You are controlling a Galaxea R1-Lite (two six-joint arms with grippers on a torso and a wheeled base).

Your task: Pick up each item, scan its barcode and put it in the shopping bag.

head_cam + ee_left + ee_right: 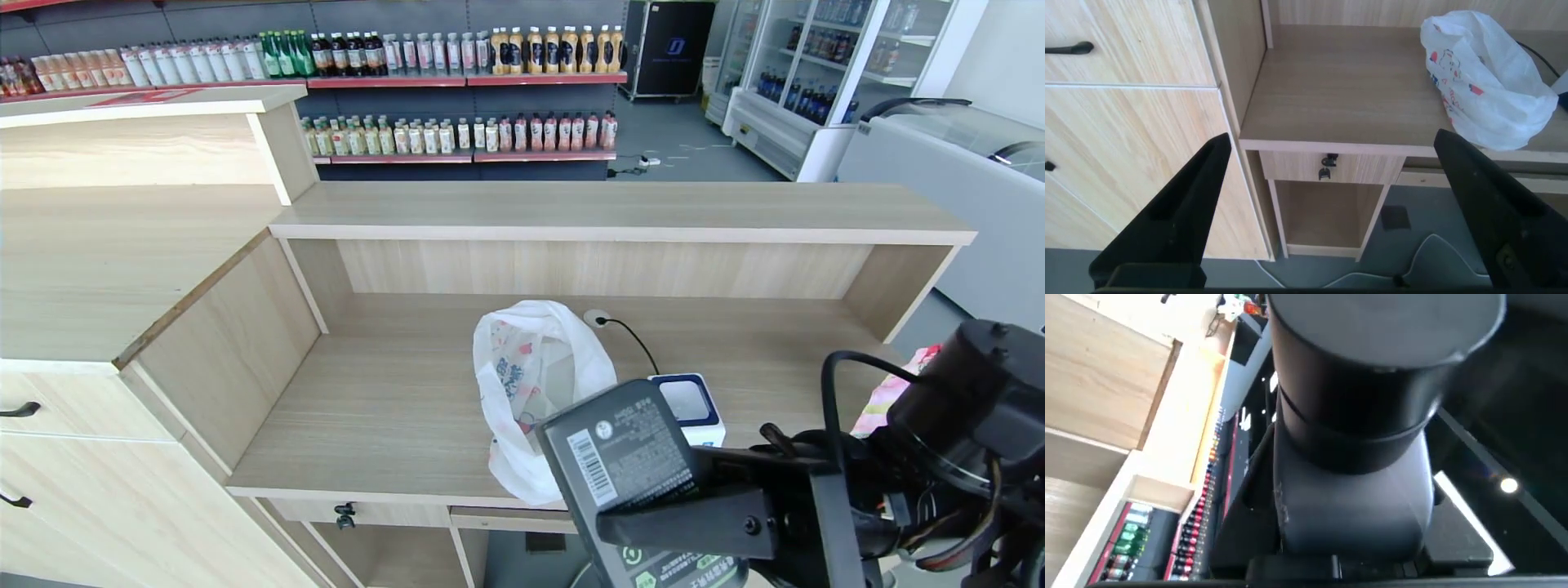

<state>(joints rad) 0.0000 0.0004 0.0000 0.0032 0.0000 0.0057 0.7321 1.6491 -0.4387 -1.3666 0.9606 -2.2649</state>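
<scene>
My right gripper point(682, 527) is shut on a black flat bottle point(629, 453), held tilted above the counter's front edge with its white barcode label point(592, 467) facing up. In the right wrist view the bottle point(1351, 457) sits close up, its round cap toward the camera. Just beyond it stands the white and blue barcode scanner point(692, 404). To the scanner's left the white plastic shopping bag point(531, 384) point(1486, 77) lies slumped on the counter. My left gripper point(1333, 143) hangs open, low in front of the counter's left end, with nothing between its fingers.
The wooden counter point(392, 408) has a raised ledge behind and a tall cabinet point(98, 269) on the left. A black cable point(633, 336) runs to the scanner. A pink packet point(886, 396) lies at the right. A keyed drawer point(1327, 166) sits under the counter.
</scene>
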